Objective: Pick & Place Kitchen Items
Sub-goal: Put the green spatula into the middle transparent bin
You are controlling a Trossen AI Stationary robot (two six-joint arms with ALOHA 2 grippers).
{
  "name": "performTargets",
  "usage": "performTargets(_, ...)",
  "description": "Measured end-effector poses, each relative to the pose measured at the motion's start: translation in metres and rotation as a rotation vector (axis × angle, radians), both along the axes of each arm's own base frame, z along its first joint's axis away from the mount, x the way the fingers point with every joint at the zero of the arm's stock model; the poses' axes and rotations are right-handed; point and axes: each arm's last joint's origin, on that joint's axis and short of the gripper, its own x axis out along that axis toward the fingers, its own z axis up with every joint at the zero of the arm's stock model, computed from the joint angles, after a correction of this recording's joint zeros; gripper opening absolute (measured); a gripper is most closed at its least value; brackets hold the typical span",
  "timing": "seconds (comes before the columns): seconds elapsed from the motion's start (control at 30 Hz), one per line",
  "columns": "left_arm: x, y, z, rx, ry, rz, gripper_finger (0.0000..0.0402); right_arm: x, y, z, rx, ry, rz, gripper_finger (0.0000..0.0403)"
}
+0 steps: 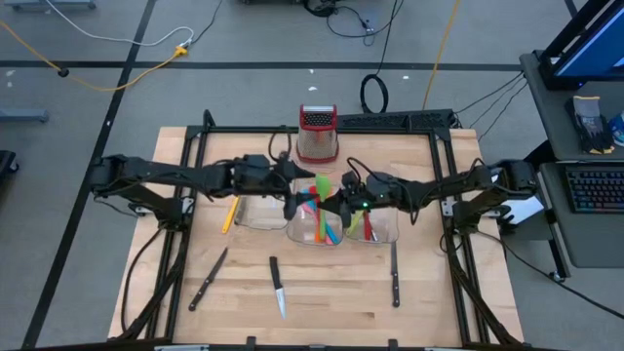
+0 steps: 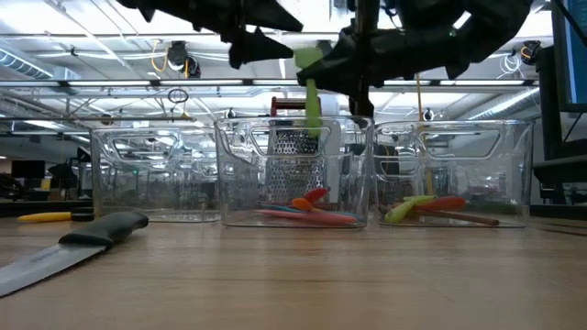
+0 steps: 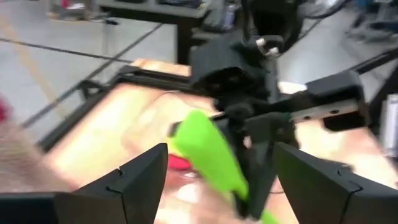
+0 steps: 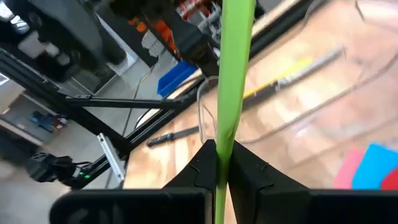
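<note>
Bench (image 1: 244, 302) of pale wood carries three clear bins in a row at its centre, with a steel grater (image 1: 317, 134) at 12 o'clock behind them. The right gripper (image 1: 338, 208) hangs above the middle bin (image 1: 314, 226), its fingers clamped tight on the handle of a green spatula (image 2: 312, 92), which is held in the air over that bin. The left gripper (image 1: 293, 202) sits just at 9 o'clock of it, fingers spread wide and holding nothing. Red, orange, blue and pink utensils (image 2: 307, 209) lie in the middle bin; the bin at 3 o'clock (image 2: 454, 174) holds a green and a red one. A yellow utensil (image 1: 230, 214) lies beside the bin at 9 o'clock (image 1: 259, 211). Three black-handled knives (image 1: 277, 285) rest on the bench toward 6 o'clock.
</note>
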Motion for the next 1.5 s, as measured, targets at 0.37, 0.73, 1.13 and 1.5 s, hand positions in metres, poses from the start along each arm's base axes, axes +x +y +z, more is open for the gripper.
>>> performTargets(0.37, -0.048, 0.001, 0.031, 0.082, 0.058, 0.105, 0.0291, 0.015, -0.015, 0.026, 0.024, 0.217, 0.033, 0.0011)
performTargets(0.73, -0.068, -0.030, 0.044, 0.096, 0.037, 0.009, 0.0292, 0.019, -0.024, 0.038, -0.075, 0.277, -0.088, 0.0011)
performTargets(1.13, -0.074, -0.071, 0.045, 0.148, 0.025, -0.123, 0.0292, 0.047, -0.031, -0.012, -0.036, 0.398, -0.053, 0.0011)
performTargets(1.5, -0.077, -0.085, 0.045, 0.169, 0.028, -0.172, 0.0292, 0.052, -0.031, -0.034, -0.007, 0.461, -0.041, 0.0015)
